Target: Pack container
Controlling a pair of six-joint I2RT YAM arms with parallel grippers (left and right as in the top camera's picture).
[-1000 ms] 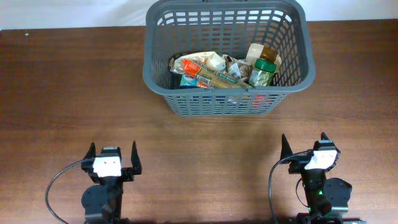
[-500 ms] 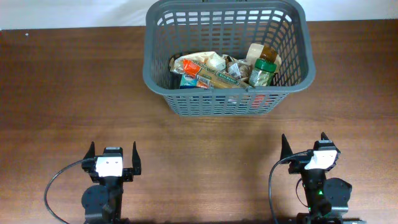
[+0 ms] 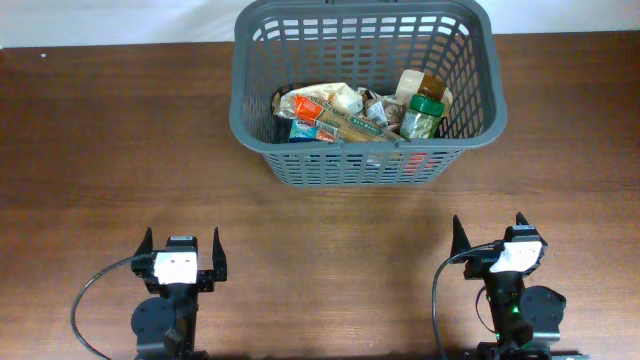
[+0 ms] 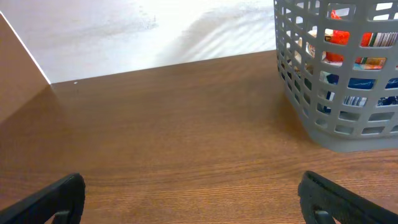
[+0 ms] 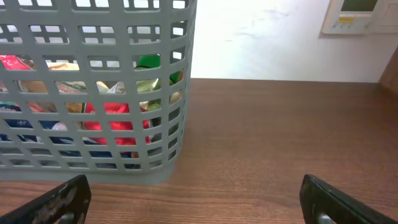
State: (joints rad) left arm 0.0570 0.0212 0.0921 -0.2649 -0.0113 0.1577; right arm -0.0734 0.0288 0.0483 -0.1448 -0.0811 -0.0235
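The container, a large grey slotted basket (image 3: 470,110), stands at the far middle of the wooden table. It holds several groceries: a flat printed packet (image 3: 335,118), a green-lidded jar (image 3: 424,113), a brown-capped bottle (image 3: 418,86) and small wrapped items. Its wall also shows in the left wrist view (image 4: 323,134) and in the right wrist view (image 5: 93,163). My left gripper (image 3: 181,253) is open and empty near the front edge, far from the basket. My right gripper (image 3: 488,235) is open and empty at the front right.
Bare brown tabletop (image 3: 120,150) lies between the grippers and the basket. A white wall (image 4: 155,31) runs behind the table's far edge. A wall panel (image 5: 360,15) shows at the upper right of the right wrist view.
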